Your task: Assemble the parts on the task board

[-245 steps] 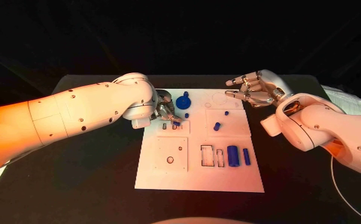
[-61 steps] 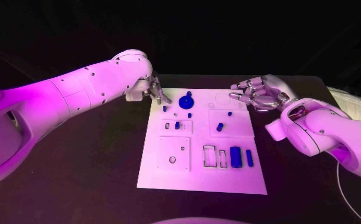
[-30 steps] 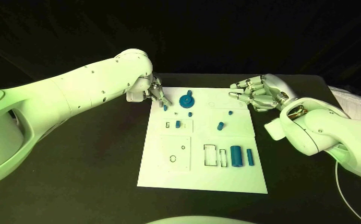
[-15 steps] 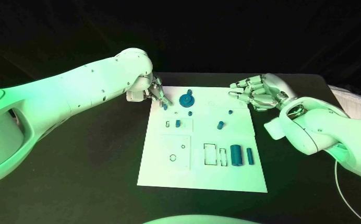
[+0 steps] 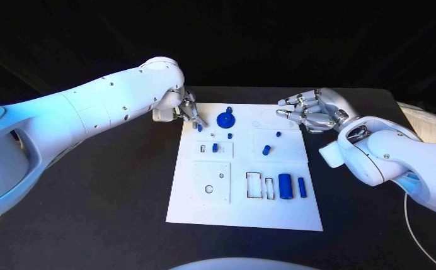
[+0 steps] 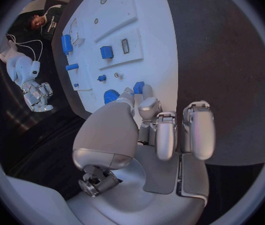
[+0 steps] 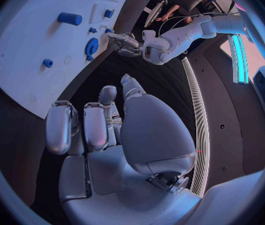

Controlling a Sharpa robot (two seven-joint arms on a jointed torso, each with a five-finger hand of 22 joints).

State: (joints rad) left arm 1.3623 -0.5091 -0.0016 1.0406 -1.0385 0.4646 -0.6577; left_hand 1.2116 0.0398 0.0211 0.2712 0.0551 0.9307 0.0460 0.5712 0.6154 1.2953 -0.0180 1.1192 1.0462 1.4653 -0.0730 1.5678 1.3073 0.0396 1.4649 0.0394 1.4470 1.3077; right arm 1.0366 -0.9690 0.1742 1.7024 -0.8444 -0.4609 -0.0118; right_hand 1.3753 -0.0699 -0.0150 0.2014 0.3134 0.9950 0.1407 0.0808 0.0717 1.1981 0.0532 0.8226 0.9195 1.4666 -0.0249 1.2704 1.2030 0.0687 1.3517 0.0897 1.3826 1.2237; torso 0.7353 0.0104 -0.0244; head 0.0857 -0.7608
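My left hand at the far left corner of the flat white task board

Its fingers hover just by a small blue peg; my right hand hovers loosely curled, holding nothing.

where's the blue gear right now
In the head view, the blue gear stands at the task board's far edge, left of centre, just beside the left hand's fingertips.

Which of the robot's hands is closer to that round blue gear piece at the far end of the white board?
Left. The left hand hovers just beside the blue gear, at the board's far left corner. The right hand hangs off the board's far right edge, farther away.
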